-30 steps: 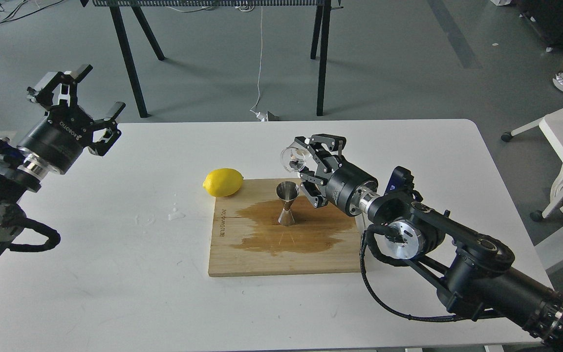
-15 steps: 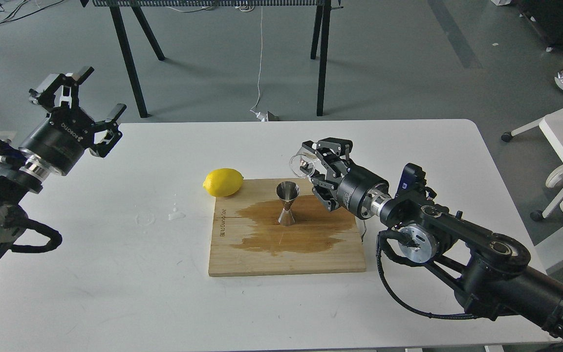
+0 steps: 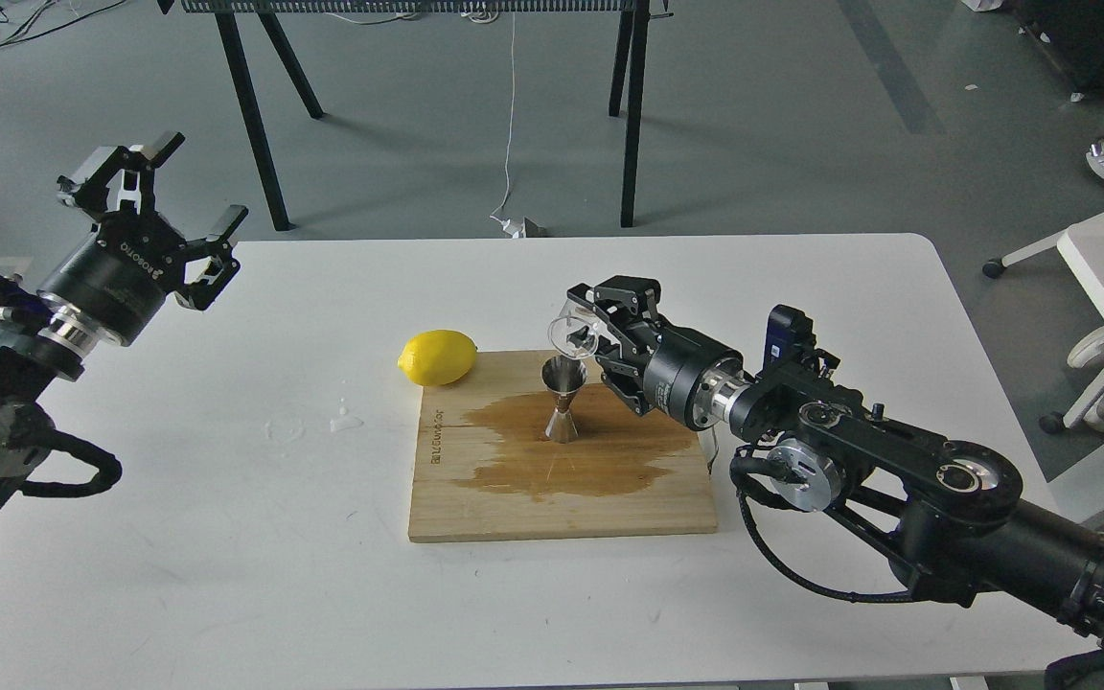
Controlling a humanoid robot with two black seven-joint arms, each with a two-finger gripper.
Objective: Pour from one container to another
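We hold the clear cup [image 3: 573, 331] clamped between the fingers of our right gripper [image 3: 588, 324], tipped on its side so that its round mouth faces left and a little downward. The steel jigger [image 3: 563, 399] stands upright just below the gripper and slightly to its left, with its open mouth almost under the lower lip of the cup; we cannot tell whether the rim touches it. The long axis of the jigger is vertical, while the axis of the cup lies nearly horizontal, so we judge that the pour depends on keeping the lip of the cup directly above this narrow mouth. A brown wet stain is spread on the wooden board [image 3: 667, 498] around the foot of the jigger. Our left gripper [image 3: 154, 211] is well apart to the left, above the edge of the tabletop [image 3: 226, 537], with its fingers spread and holding nothing; the right arm is clearly the nearer one.
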